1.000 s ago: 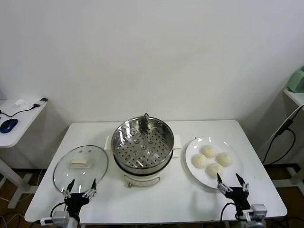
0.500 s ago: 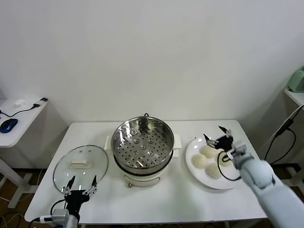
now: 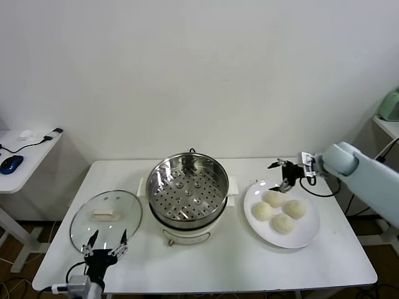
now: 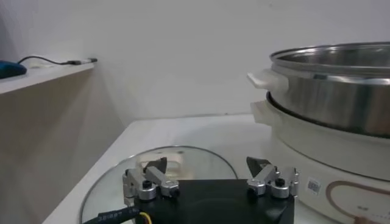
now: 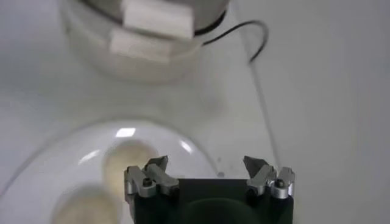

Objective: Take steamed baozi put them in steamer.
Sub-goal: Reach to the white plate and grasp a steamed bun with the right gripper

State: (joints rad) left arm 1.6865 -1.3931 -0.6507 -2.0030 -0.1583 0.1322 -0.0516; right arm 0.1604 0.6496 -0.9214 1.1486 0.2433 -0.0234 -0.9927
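Head view: right pincer (image 3: 282,174) has swung up from the near bench edge to hover over the plate's (image 3: 309,233) far rim, jaws wide, holding nothing. The four steamed baozi (image 3: 278,210) lie just below and nearward of it; the steamer (image 3: 187,187) sits to its left, tray bare (no bun moved yet). Left pincer (image 3: 105,244) stays parked near the glass lid (image 3: 106,214), spread, empty.

Right wrist view: right pincer (image 5: 207,173) gapes above the plate (image 5: 73,152); one bun (image 5: 125,164) beneath its fingers. Judgement: reach nearly done, descent and grasp come next.

Pale blue-grey right arm (image 3: 365,171); black grippers, silver fingers (image 4: 146,182).
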